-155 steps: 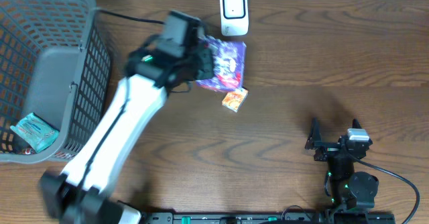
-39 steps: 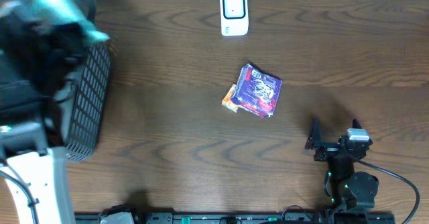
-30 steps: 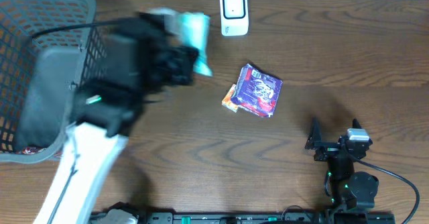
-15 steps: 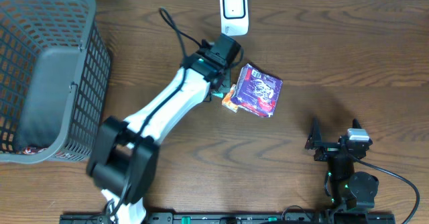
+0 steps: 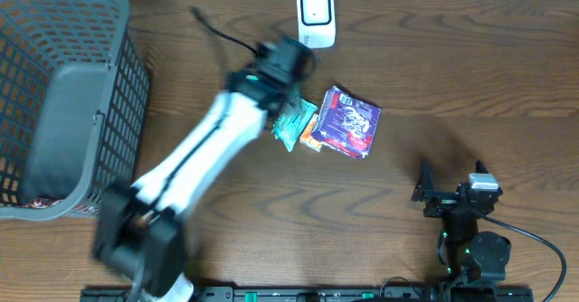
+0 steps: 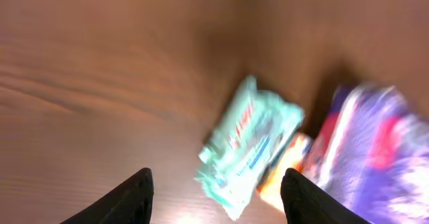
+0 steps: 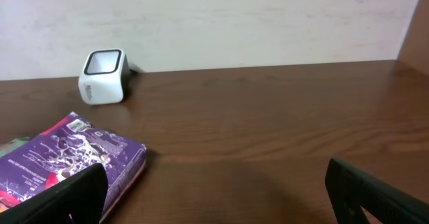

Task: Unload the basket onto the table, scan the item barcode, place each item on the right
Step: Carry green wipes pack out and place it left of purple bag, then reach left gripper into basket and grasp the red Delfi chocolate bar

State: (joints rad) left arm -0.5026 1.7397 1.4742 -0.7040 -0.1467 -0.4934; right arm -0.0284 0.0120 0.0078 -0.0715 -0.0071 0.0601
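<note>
Teal and crinkly, the teal packet lies flat on the dark wood-grain table around mid-table, just near of the white scanner, which stands at the far edge; its right side meets a small orange box, and right of that lies a glossy purple packet, tilted on the wood. Only the overhead view takes in the grey mesh basket at the far left, and the left arm, a blurred white streak running from the near left toward the scanner. The left wrist view, itself blurred, shows what the overhead cannot: the left gripper has its two dark fingers spread wide, with the teal packet seen between them down on the table, and neither finger appears to touch it; it holds nothing. The right wrist view looks low across the table at the scanner's rounded block with its dark window, and at the purple packet's printed face. The right gripper sits at the near right, jaws fully apart and empty, well apart from the three items.
</note>
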